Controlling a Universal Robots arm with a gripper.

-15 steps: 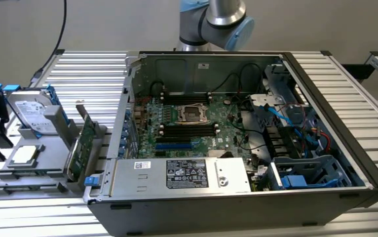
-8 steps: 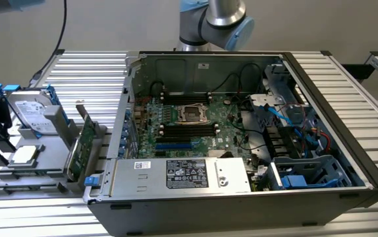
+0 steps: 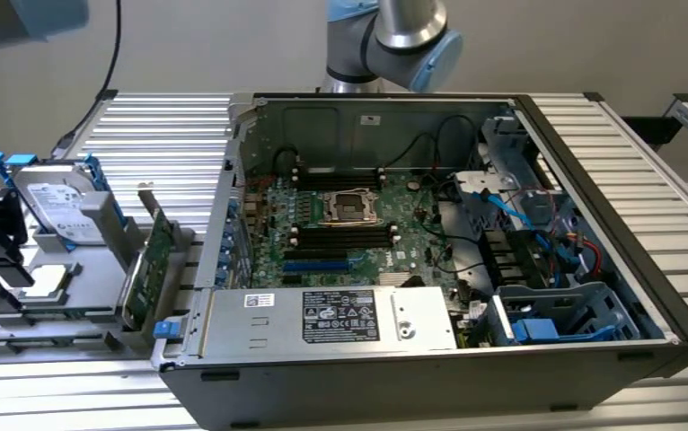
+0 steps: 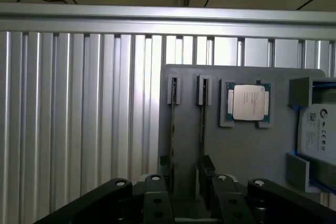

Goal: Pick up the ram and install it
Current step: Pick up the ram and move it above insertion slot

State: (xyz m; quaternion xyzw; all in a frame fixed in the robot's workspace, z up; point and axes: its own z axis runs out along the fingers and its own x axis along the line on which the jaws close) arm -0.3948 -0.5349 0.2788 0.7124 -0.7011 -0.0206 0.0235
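Start at your gripper (image 4: 187,176) in the wrist view. Its black fingers (image 4: 208,169) stand apart and clamp nothing, with the bare grey tray (image 4: 247,161) between them. Just beyond the fingertips, two thin boards stand on edge in slotted holders, side by side and parallel. The one farther from the CPU (image 4: 245,102) seems to be the ram (image 4: 173,129), though edge-on you cannot be sure. Its near end lies just beside one finger, and you cannot tell whether they touch. It sits in its holder, not lifted. The CPU lies flat in its own recess beside the second board, and the hard drive (image 4: 320,129) sits past it at the tray's edge. Beyond the tray run the table's (image 4: 79,103) aluminium slats.

In the exterior view, the tray lies at nine o'clock from the open computer case (image 3: 631,269), just beside its wall. On the tray the CPU lies behind the two thin boards. The hard drive stands tilted at about twelve o'clock from it, and the expansion card (image 3: 140,278) stands on edge at three o'clock, next to the case. Inside the case the power supply (image 3: 344,316) is nearest and the motherboard (image 3: 344,224) lies behind it. The arm (image 3: 398,36) rises at twelve o'clock, past the case's far wall.
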